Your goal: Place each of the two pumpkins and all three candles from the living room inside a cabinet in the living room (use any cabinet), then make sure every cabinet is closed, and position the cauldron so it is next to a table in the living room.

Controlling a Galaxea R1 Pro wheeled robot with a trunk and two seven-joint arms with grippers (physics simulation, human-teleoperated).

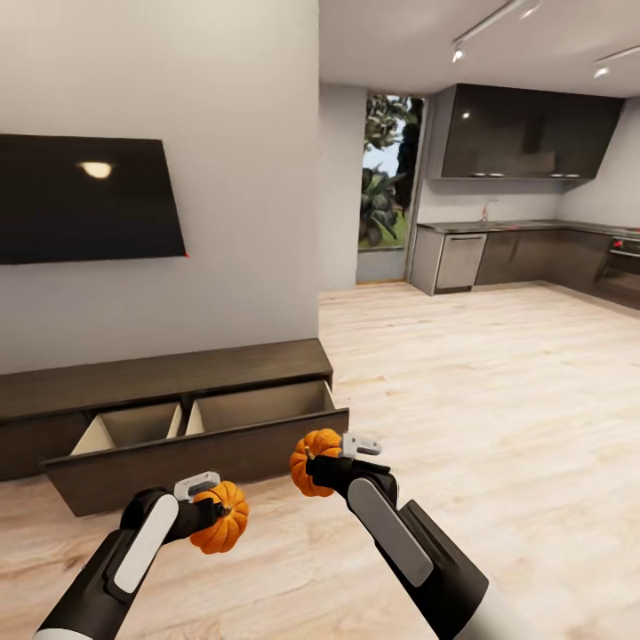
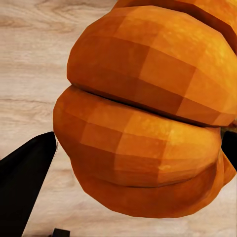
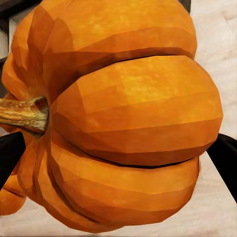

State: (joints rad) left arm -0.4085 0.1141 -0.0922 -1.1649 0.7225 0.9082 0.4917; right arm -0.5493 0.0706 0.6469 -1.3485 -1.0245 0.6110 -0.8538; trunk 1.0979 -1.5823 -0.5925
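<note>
1. Currently the pumpkin-stowing step is in hand: both arms carry one pumpkin each, facing the cabinet [image 1: 178, 373] under the wall TV [image 1: 89, 200].
2. Left gripper [image 1: 212, 508] is clenched on the left pumpkin [image 1: 222, 529], held above the plank floor [image 1: 498, 391], just short of the drawer front. The left wrist view shows the same pumpkin [image 2: 148, 123] up close with a black finger [image 2: 24, 182] at its side.
3. Right gripper [image 1: 331, 462] is grasping the right pumpkin [image 1: 316, 460], near the drawer's right corner. In the right wrist view this pumpkin [image 3: 118, 118] has its stem pointing sideways.
4. Pull-out drawer [image 1: 204, 453] of the cabinet is open, with two compartments split by a divider; both look empty, though the drawer front hides their bottoms, so I can't be sure.
5. Next move, as I judge it: roll or reach forward, lift each pumpkin over the drawer front, lower it into a compartment, then let go.
6. Risk: clipping the drawer front lip with a pumpkin.
7. Candles, cauldron and closing the drawer remain undone.
</note>
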